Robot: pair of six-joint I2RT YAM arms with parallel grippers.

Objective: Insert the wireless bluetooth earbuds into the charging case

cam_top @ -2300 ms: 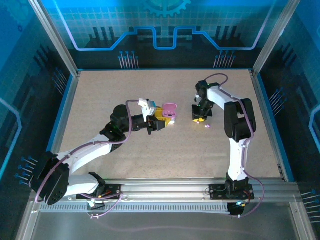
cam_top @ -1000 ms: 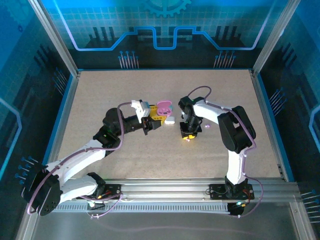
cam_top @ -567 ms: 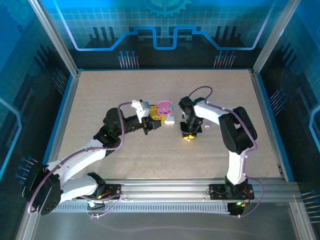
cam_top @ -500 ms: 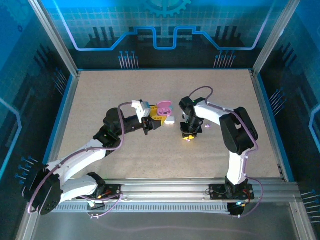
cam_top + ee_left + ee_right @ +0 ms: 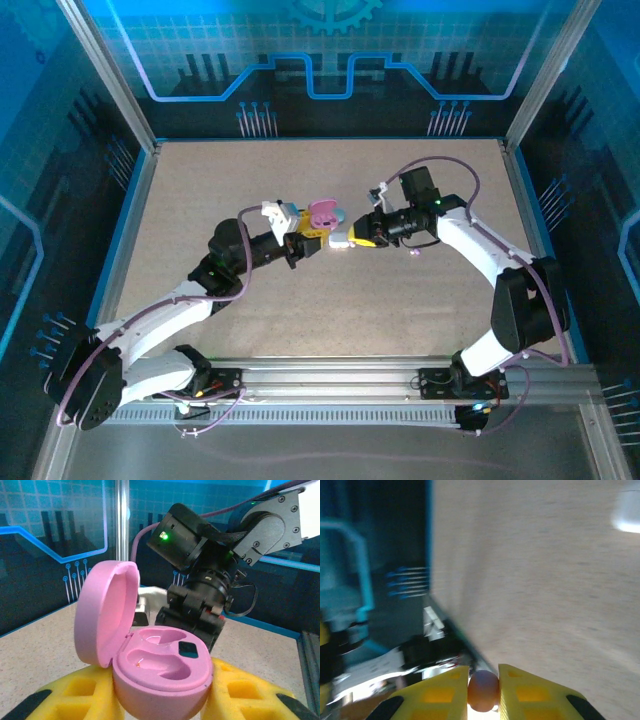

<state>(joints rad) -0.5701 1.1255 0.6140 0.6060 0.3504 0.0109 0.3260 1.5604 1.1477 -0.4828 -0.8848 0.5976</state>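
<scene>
Facing mid-table [image 5: 250, 180]: L gripper [image 5: 313, 239] w/ case [image 5: 160, 666], R gripper [image 5: 483, 679] w/ bud [image 5: 483, 691]

1. The table [image 5: 200, 200] is speckled beige with a blue rim, filling the middle of the top view.
2. A white case [image 5: 340, 239] lies near its centre.
3. A tiny purple bud [image 5: 414, 254] lies to the right of it, well apart.

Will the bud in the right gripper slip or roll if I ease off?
Likely. The bud looks small, round and smooth, pinched only at its sides by the right gripper, so it could pop out. Once loose, it would probably roll.
</scene>
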